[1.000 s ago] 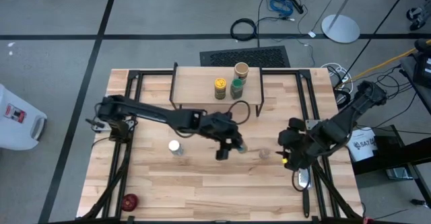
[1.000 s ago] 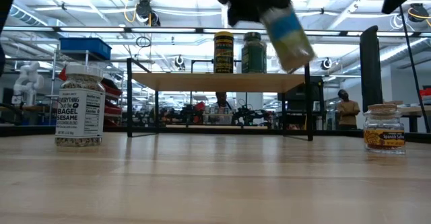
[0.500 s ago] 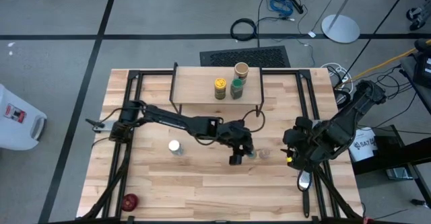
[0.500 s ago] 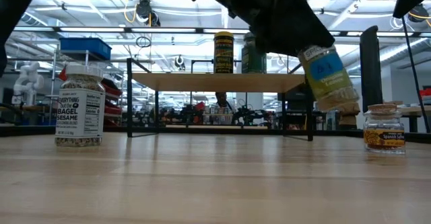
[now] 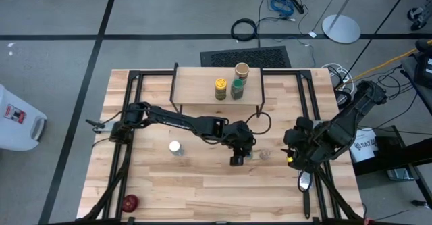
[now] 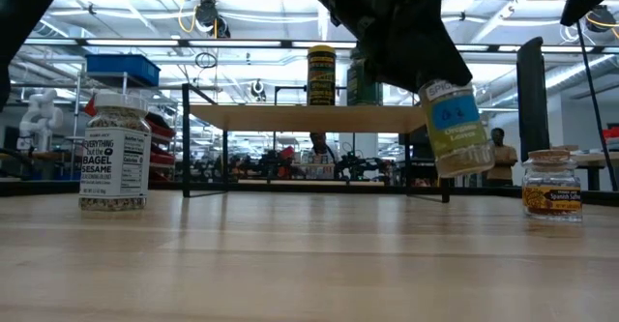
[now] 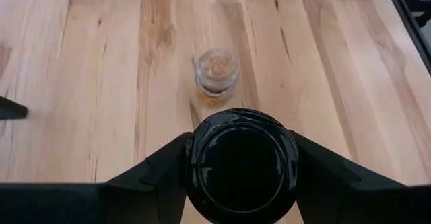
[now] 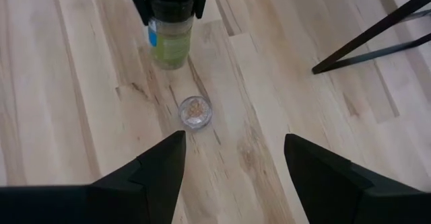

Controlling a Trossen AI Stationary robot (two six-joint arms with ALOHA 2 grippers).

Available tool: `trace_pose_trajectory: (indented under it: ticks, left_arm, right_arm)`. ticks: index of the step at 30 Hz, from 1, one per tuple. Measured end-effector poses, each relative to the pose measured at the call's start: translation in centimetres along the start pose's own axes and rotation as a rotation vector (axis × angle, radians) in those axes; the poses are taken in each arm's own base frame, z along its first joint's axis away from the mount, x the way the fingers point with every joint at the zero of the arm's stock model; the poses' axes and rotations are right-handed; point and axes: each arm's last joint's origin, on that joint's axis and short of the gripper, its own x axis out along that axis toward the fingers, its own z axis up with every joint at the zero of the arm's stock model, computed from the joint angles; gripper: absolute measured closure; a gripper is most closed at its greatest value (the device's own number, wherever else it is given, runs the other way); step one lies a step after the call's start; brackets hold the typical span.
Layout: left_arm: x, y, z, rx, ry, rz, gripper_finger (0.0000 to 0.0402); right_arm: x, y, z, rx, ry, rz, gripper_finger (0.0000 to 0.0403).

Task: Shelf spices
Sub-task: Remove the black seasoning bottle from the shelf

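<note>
Left gripper clamps the dark-lidded jar by its cap, tilted, above the surface right of centre; rigid, light, probably slick glass, so take hold at the lid.

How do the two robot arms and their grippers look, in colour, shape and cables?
Both arms are black, built of slim jointed segments. The left arm has a thin dark cable looping near its wrist. The right arm shows a small yellow mark near its gripper, whose two fingers are flat, dark and wedge-shaped.
</note>
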Motion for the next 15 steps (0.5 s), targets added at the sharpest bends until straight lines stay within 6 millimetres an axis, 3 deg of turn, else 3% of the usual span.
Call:
trace_pose_trajectory:
  ticks: [15]
  left_arm:
    - [1.9, 0.3, -0.5, 0.087, -0.018, 0.027, 0.0185]
  right_arm:
    - [0.0, 0.0, 0.0, -0.003, -0.006, -0.003, 0.0163]
